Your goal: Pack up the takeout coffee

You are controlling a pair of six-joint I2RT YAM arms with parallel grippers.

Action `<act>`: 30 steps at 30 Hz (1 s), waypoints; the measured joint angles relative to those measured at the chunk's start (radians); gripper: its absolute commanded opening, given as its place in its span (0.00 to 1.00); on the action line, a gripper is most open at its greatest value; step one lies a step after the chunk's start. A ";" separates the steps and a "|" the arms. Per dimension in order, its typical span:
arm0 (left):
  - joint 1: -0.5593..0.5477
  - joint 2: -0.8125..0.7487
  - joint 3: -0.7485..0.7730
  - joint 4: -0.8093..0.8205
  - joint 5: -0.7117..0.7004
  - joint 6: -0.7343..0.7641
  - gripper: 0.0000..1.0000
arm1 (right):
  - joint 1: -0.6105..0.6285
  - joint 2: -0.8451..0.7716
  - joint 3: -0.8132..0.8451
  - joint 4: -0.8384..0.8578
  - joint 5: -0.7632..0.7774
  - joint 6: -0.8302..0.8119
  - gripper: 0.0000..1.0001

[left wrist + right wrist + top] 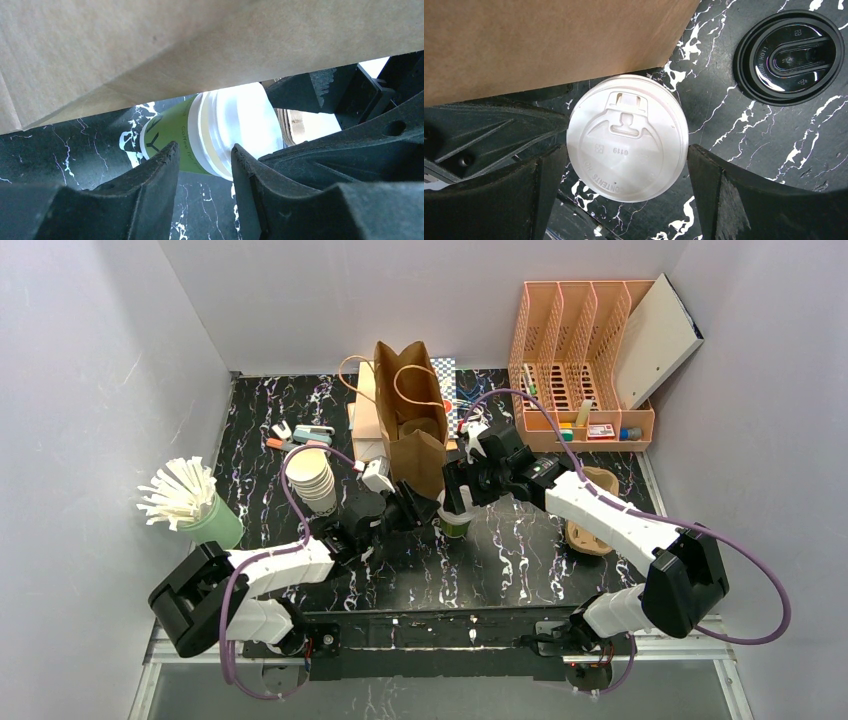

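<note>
Both empty, right hand (626,195) wide, left hand (204,152) half-open, green cup (172,137) upright, lid (626,137) up

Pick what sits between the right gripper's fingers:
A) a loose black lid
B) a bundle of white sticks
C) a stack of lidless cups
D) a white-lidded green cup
D: in the right wrist view the cup, seen from above by its white lid, fills the gap between the fingers of the open right gripper, while the black lid lies off to one side.
</note>
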 measured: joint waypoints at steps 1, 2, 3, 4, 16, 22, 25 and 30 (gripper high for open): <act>0.000 0.000 0.000 0.000 0.000 0.000 0.38 | 0.000 0.000 0.000 0.000 -0.001 0.000 0.98; 0.000 0.000 0.000 0.000 0.000 0.001 0.37 | -0.001 0.000 0.000 0.000 -0.002 0.000 0.98; 0.000 0.000 0.000 0.000 -0.001 0.001 0.36 | -0.001 0.000 0.000 0.000 -0.002 0.000 0.98; 0.000 0.000 0.000 0.000 -0.002 0.001 0.36 | -0.001 0.000 0.000 0.000 -0.002 0.000 0.98; 0.000 0.008 0.000 -0.001 -0.004 0.002 0.30 | -0.001 -0.003 0.000 0.001 -0.002 0.004 0.98; 0.000 0.009 0.000 -0.004 -0.005 0.004 0.29 | -0.001 -0.003 0.000 0.002 0.023 0.016 0.98; 0.000 0.009 0.000 -0.008 -0.007 0.005 0.29 | -0.001 -0.003 0.000 0.002 0.043 0.027 0.98; 0.000 0.006 0.001 -0.030 -0.011 0.013 0.30 | -0.001 -0.010 0.000 0.002 0.090 0.035 0.96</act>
